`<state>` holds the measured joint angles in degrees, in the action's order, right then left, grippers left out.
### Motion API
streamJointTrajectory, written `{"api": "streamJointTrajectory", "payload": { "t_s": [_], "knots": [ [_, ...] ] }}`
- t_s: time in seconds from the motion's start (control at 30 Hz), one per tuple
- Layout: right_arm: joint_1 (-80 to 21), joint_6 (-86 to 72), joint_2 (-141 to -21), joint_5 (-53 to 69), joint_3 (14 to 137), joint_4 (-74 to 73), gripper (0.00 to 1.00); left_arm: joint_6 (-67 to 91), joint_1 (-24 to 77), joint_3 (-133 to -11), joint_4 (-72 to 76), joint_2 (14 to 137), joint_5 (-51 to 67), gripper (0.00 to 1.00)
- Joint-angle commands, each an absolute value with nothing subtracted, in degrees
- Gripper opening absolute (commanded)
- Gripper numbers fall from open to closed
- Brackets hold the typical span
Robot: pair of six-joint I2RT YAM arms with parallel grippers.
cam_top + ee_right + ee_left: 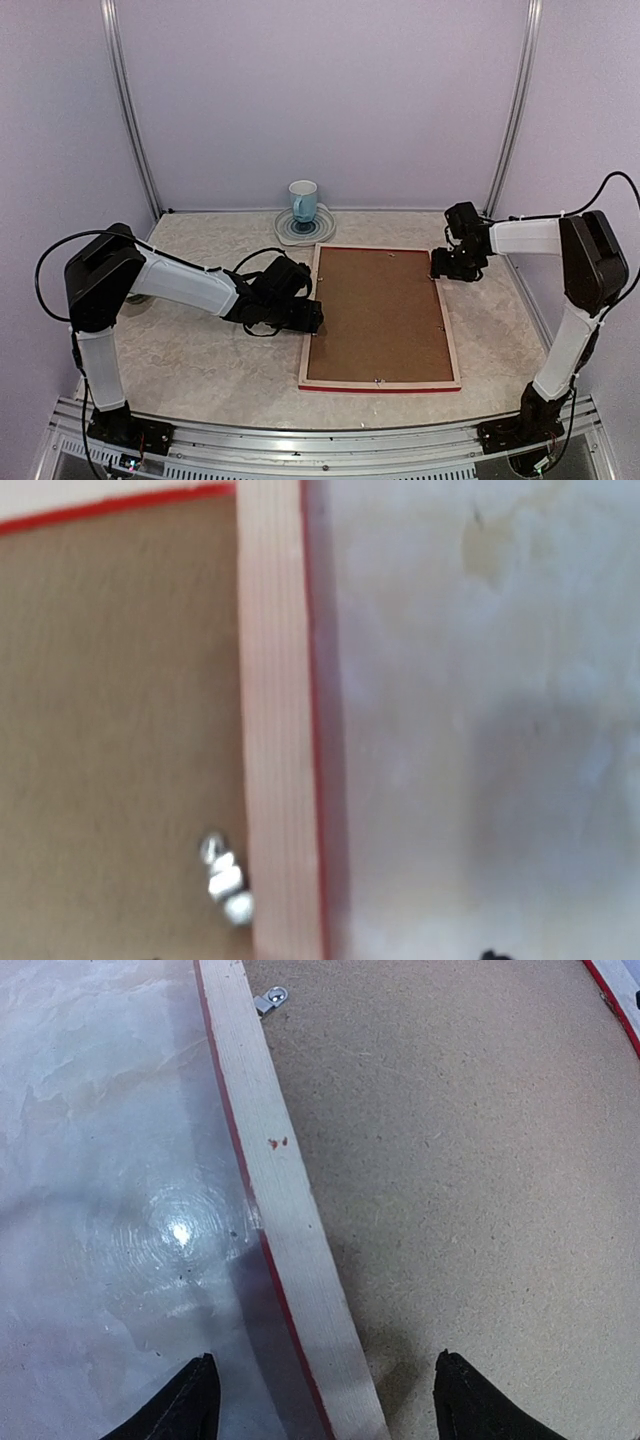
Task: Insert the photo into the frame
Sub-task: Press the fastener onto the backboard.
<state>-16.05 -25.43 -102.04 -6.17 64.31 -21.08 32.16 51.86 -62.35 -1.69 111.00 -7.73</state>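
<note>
The frame (380, 385) lies face down in the middle of the table, pale wood reverse up with red edges. A brown backing board (378, 312) fills it. The photo is hidden. My left gripper (312, 317) is open and empty. In the left wrist view it (325, 1400) straddles the frame's left rail (290, 1220), one fingertip (190, 1405) over the table and the other over the backing board (470, 1160). My right gripper (440, 265) is at the frame's right rail near the far corner. In the right wrist view only its dark fingertips (490, 956) show, set wide apart either side of the rail (275, 730).
A blue and white cup (303, 200) stands on a round saucer (322, 230) at the back, just beyond the frame's far left corner. Small metal tabs (270, 998) (225, 875) sit at the frame's inner edge. Walls enclose the table on three sides.
</note>
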Motion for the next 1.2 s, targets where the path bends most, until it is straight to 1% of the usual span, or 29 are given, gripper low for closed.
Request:
{"api": "streamJointTrajectory", "payload": {
  "t_s": [0.0,0.43,0.63,0.73,0.93,1.1,1.17],
  "knots": [
    [-14.5,-24.5,-105.2,-5.1,67.7,-20.6,0.67,32.3,52.1,-61.7,-1.5,110.7,-7.6,0.73],
    [-13.5,-23.9,-110.4,-2.9,71.1,-20.2,0.65,32.1,50.9,-62.2,-2.2,110.1,-9.1,0.73],
    [-13.3,-23.9,-111.0,-2.4,71.9,-20.2,0.65,30.0,51.6,-67.0,-6.5,111.3,-11.9,0.7],
    [-13.2,-23.9,-110.9,-2.1,72.3,-20.3,0.65,29.8,52.7,-68.4,-7.9,112.3,-13.9,0.71],
    [-13.2,-23.7,-110.7,-2.0,72.5,-20.3,0.65,29.7,53.0,-69.0,-8.0,112.2,-14.0,0.82],
    [-13.1,-23.7,-111.3,-1.9,72.8,-20.3,0.65,29.6,53.3,-69.9,-8.9,112.2,-14.9,0.97],
    [-13.1,-23.7,-111.6,-2.0,73.1,-20.3,0.65,29.6,53.4,-70.2,-9.1,112.1,-15.3,0.99]
  ]
}}
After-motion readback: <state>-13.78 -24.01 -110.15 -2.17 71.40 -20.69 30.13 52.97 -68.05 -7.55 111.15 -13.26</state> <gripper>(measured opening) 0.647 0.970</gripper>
